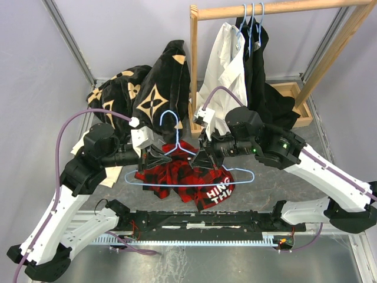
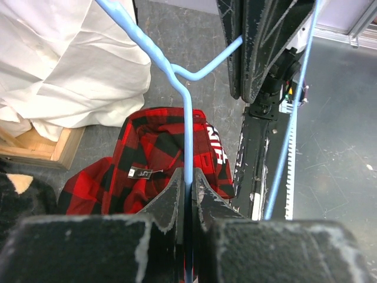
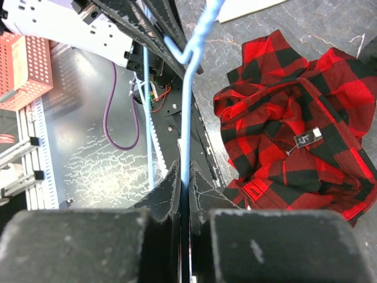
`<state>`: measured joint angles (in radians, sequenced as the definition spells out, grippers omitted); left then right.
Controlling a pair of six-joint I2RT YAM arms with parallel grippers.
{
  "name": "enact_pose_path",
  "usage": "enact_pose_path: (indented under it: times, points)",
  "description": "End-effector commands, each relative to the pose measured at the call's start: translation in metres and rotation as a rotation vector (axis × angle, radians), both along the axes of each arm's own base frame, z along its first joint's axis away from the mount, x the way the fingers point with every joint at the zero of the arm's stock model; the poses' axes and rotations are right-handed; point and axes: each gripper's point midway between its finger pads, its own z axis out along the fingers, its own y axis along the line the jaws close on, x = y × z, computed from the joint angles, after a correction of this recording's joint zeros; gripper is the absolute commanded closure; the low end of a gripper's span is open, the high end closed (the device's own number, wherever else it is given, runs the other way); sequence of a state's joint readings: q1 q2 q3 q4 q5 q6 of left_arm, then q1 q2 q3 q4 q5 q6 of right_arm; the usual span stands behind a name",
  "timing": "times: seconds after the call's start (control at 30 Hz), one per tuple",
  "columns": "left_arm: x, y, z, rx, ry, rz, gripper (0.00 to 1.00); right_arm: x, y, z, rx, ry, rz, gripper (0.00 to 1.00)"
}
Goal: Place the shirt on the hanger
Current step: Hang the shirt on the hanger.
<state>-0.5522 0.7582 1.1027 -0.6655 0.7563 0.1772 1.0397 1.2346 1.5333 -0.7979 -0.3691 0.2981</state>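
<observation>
The red-and-black plaid shirt (image 1: 177, 172) lies crumpled on the table, with white lettering at its near right corner. The light-blue wire hanger (image 1: 178, 137) is held above it with its hook pointing away from me. My left gripper (image 1: 160, 155) is shut on the hanger's left shoulder wire. My right gripper (image 1: 202, 157) is shut on its right shoulder wire. In the left wrist view the gripper (image 2: 188, 180) clamps the wire (image 2: 188, 130) over the shirt (image 2: 150, 156). In the right wrist view the gripper (image 3: 184, 177) clamps the wire (image 3: 185, 112), with the shirt (image 3: 294, 130) to its right.
A pale wooden clothes rail (image 1: 265, 9) stands at the back right. On it hang a plain white shirt (image 1: 227, 65), a black garment and several blue hangers (image 1: 250, 23). Black fabric with tan flower motifs (image 1: 153, 88) is heaped at the back left. A black bar (image 1: 200, 221) runs along the near edge.
</observation>
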Motion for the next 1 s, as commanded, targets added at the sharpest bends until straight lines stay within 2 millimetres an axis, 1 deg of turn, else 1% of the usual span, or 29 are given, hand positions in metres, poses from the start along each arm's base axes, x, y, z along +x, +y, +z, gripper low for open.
enact_pose_path:
  times: [0.0,0.07,0.17,0.23,0.27,0.3,0.33,0.37,0.43,0.57,0.63,0.7,0.77,0.83,0.9,0.97]
  points:
    - [0.003,-0.001,0.016,-0.031,-0.048,0.006,0.95,0.005,-0.003,0.03,0.103,-0.064,-0.045,1.0]
    - [0.006,-0.001,0.017,-0.036,-0.046,0.022,0.86,0.012,-0.008,0.026,0.087,-0.086,-0.088,1.0]
    - [0.02,0.001,0.018,-0.049,-0.034,0.109,0.6,0.021,-0.017,0.02,0.058,-0.127,-0.137,1.0]
    - [0.033,0.005,0.016,-0.048,-0.012,0.192,0.46,0.028,-0.026,0.014,0.028,-0.16,-0.184,1.0]
    - [0.04,0.007,0.014,-0.046,0.004,0.235,0.42,0.033,-0.031,0.012,0.011,-0.18,-0.212,1.0]
    - [0.047,0.01,0.011,-0.045,0.031,0.29,0.32,0.038,-0.038,0.007,-0.013,-0.198,-0.244,1.0]
    - [0.052,0.011,0.007,-0.04,0.054,0.318,0.26,0.043,-0.045,0.003,-0.034,-0.22,-0.276,1.0]
    - [0.055,0.012,0.003,-0.037,0.078,0.346,0.24,0.046,-0.052,0.0,-0.054,-0.24,-0.297,1.0]
    - [0.063,0.016,-0.007,-0.032,0.129,0.416,0.21,0.048,-0.064,-0.002,-0.077,-0.274,-0.32,1.0]
    - [0.076,0.031,-0.034,-0.022,0.238,0.589,0.21,0.058,-0.09,0.0,-0.085,-0.325,-0.441,1.0]
    - [0.076,0.036,-0.045,-0.029,0.287,0.642,0.21,0.065,-0.107,0.002,-0.091,-0.353,-0.524,1.0]
    - [0.075,0.037,-0.052,-0.057,0.332,0.674,0.22,0.068,-0.118,0.003,-0.095,-0.366,-0.571,1.0]
    - [0.072,0.035,-0.057,-0.105,0.384,0.684,0.24,0.069,-0.126,0.004,-0.097,-0.367,-0.606,1.0]
    - [0.068,0.033,-0.061,-0.15,0.43,0.691,0.29,0.068,-0.13,0.002,-0.105,-0.364,-0.617,1.0]
    - [0.067,0.04,-0.069,-0.165,0.451,0.747,0.31,0.067,-0.132,-0.001,-0.113,-0.357,-0.619,1.0]
    - [0.066,0.054,-0.078,-0.155,0.455,0.83,0.32,0.066,-0.133,-0.003,-0.117,-0.347,-0.623,1.0]
